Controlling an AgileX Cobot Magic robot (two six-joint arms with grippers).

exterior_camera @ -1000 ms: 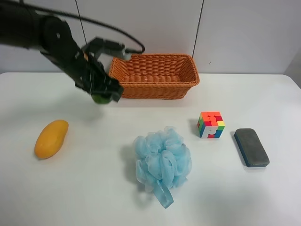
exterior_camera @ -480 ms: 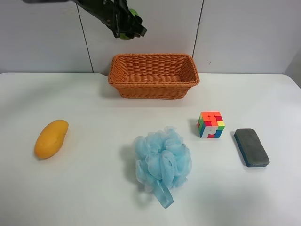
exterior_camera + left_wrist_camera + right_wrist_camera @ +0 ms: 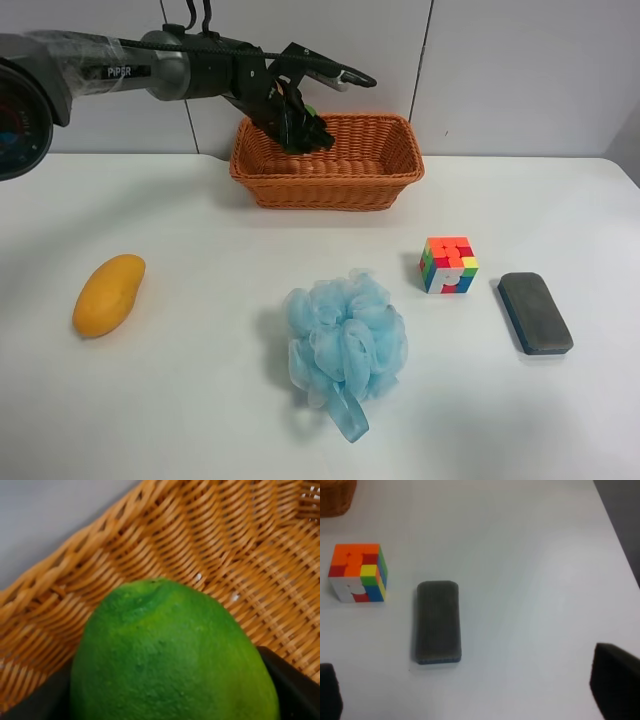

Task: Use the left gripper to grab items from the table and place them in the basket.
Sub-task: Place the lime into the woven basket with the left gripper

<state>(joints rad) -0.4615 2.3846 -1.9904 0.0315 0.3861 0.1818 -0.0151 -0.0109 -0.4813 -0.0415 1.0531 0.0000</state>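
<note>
My left gripper [image 3: 301, 128] is on the arm at the exterior high view's left and reaches down inside the wicker basket [image 3: 330, 190]. It is shut on the round green fruit [image 3: 170, 650], which fills the left wrist view just above the basket's woven wall [image 3: 225, 555]. Only a sliver of the fruit [image 3: 309, 110] shows in the exterior high view. On the white table [image 3: 200, 400] lie the mango [image 3: 108, 294], the blue pouf [image 3: 345, 345], the puzzle cube [image 3: 448, 264] and the eraser [image 3: 535, 312]. My right gripper [image 3: 470, 697] is open above the eraser [image 3: 438, 622].
The puzzle cube [image 3: 357, 572] lies beside the eraser in the right wrist view, and a basket corner [image 3: 335, 497] shows at that view's edge. A grey panelled wall [image 3: 520, 70] stands right behind the basket. The right arm is out of the exterior high view.
My left gripper lifted the green fruit from the table left of the basket, swung it high over the basket's rim, and has now lowered it into the basket.
</note>
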